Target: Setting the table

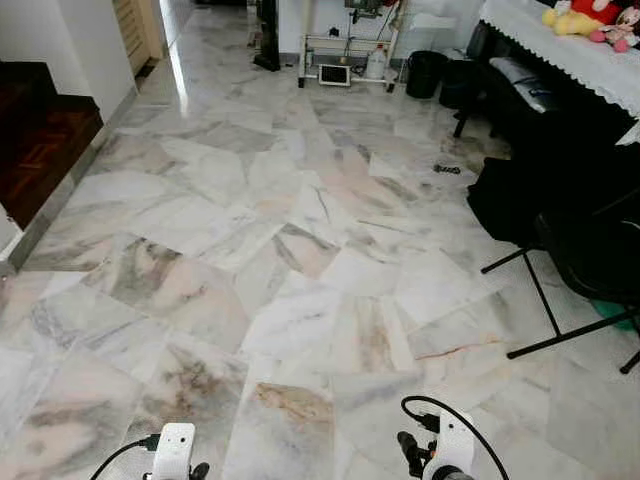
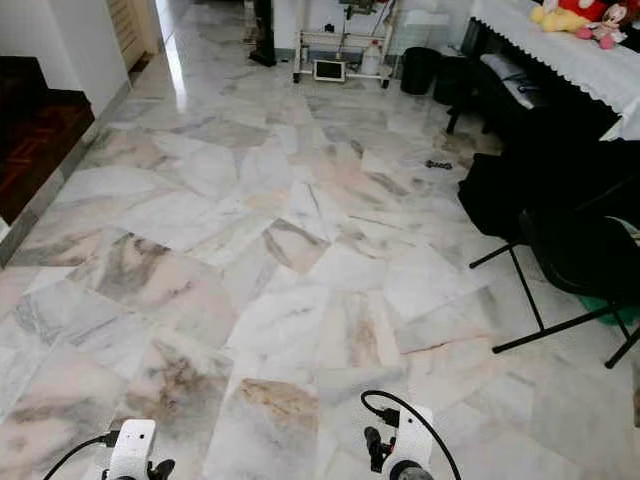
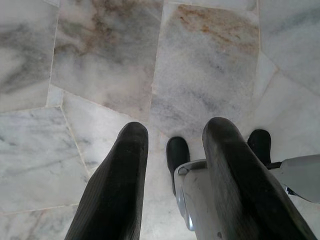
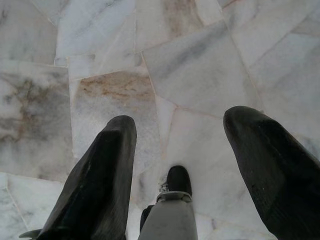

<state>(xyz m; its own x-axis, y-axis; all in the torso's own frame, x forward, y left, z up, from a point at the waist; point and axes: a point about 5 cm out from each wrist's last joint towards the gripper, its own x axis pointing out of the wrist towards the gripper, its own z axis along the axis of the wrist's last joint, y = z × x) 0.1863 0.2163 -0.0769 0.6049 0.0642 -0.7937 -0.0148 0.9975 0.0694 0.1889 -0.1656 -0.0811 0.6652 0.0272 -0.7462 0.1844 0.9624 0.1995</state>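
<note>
Marble floor (image 1: 300,250) spreads ahead, with a dark wooden step (image 1: 45,140) at far left and a black chair (image 1: 590,260) under a white-clothed table (image 1: 570,45) at right; soft toys (image 1: 590,20) sit on that table. Both arms hang low over the floor: left gripper (image 3: 172,145) fingers apart and empty, right gripper (image 4: 180,135) spread wide and empty.

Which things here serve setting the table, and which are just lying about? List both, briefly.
For the job:
- left gripper, open, empty
- right gripper, open, empty
- cloth-covered top, possibly the table

Lying about:
- plush toys on that cloth
- black bin
- white rack
- black seat
- small dark item on the marble floor
</note>
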